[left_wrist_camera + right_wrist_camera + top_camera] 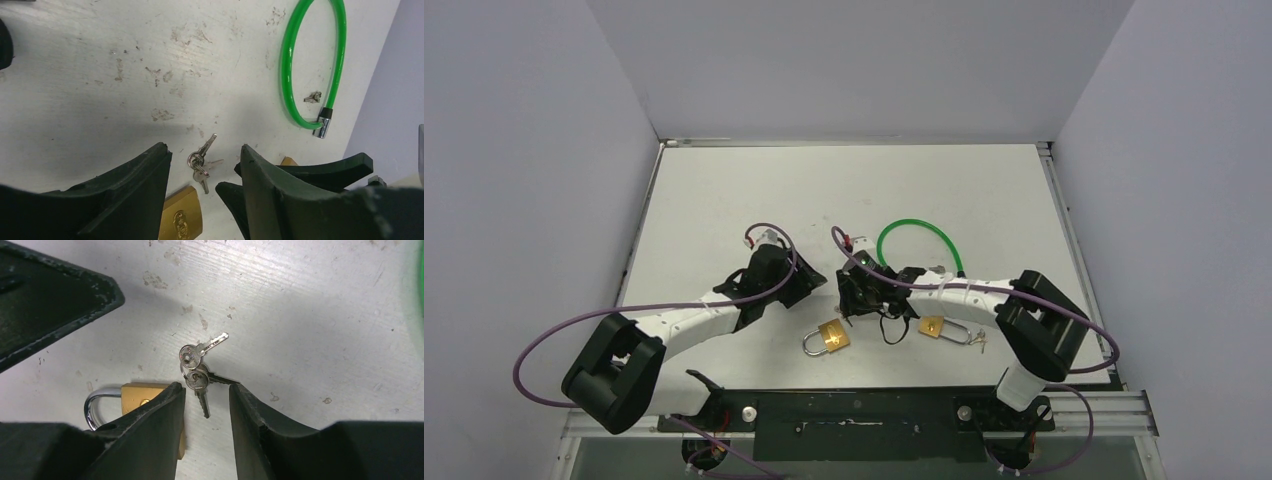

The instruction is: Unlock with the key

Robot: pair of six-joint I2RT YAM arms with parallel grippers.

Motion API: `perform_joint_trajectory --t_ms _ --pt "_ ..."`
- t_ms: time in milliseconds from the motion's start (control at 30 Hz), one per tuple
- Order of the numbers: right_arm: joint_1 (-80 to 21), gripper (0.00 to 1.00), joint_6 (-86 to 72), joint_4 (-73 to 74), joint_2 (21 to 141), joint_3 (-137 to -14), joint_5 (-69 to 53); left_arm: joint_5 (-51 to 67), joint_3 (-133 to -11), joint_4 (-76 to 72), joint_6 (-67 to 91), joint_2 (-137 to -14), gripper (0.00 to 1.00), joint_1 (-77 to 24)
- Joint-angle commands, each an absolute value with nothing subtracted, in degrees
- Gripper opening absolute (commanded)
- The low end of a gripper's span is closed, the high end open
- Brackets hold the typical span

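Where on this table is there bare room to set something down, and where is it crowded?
Free: the far strip of table between the green cable lock and the back wall, plus its far-left corner. Crowded: near centre, where the left hand, right hand, key ring, left-side padlock and right-side padlock cluster.

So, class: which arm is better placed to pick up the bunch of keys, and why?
Right, probably. The right gripper is open, with the bunch of keys lying partly between its fingertips. The left gripper is open too, but the keys look smaller and farther off in its view.
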State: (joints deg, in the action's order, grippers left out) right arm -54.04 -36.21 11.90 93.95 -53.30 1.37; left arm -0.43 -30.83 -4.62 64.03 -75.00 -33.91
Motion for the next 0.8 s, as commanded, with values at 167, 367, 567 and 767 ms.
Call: perform_joint_trajectory --t_ms 167,367,567,767 --pt "-54.5 0.38 -40.0 12.9 99.1 -59.3 2.1 -3.3 -31.3 -2.8 62.1 -74.0 0.50 -32.7" --pt "-55.6 0.36 -36.5 15.2 101.9 -61.8 2.6 -3.1 -30.8 -2.6 62.0 -73.5 0.50 -31.4" --pt "-57.3 0.35 -33.2 18.8 104.2 -65.7 6.8 -2.3 -30.5 -2.6 61.9 -73.5 0.50 -30.6" --pt "-58.1 0.35 -32.4 21.9 106.2 -67.8 8.9 -1.9 -30.4 -2.6 61.8 -73.5 0.50 -30.2"
